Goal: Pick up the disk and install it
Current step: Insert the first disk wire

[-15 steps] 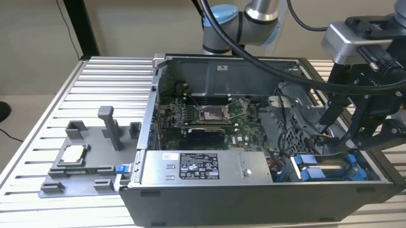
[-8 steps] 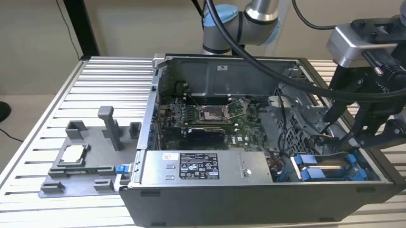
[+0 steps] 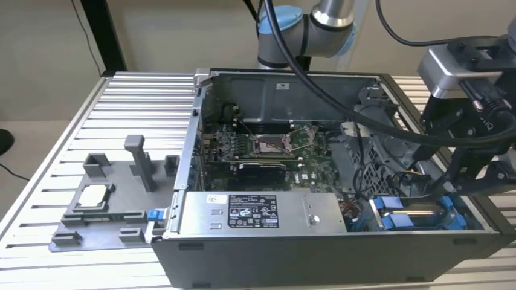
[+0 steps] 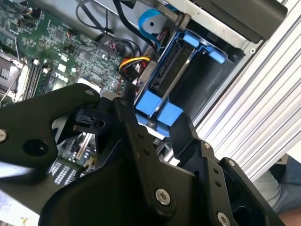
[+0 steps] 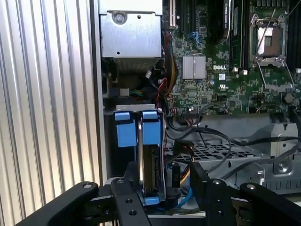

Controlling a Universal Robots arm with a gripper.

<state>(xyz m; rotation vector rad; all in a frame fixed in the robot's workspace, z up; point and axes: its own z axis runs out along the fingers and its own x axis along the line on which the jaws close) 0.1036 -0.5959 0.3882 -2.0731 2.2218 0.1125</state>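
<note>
1. The slatted surface (image 3: 137,96) carries an open computer case (image 3: 322,254), set toward its edge on the exterior view's right.
2. The gripper (image 5: 162,181) hangs over the case's front corner on the exterior view's right. Its jaws stand apart, straddling the disk without clamping it.
3. The disk (image 5: 150,155), in its blue bracket, stands on edge in the drive bay (image 4: 207,89) at that corner. It looks seated or nearly so, so I judge the install step close to done.
4. Cables (image 5: 221,141) lie just beside the bay; any next move calls for a straight path clear of them.
</note>
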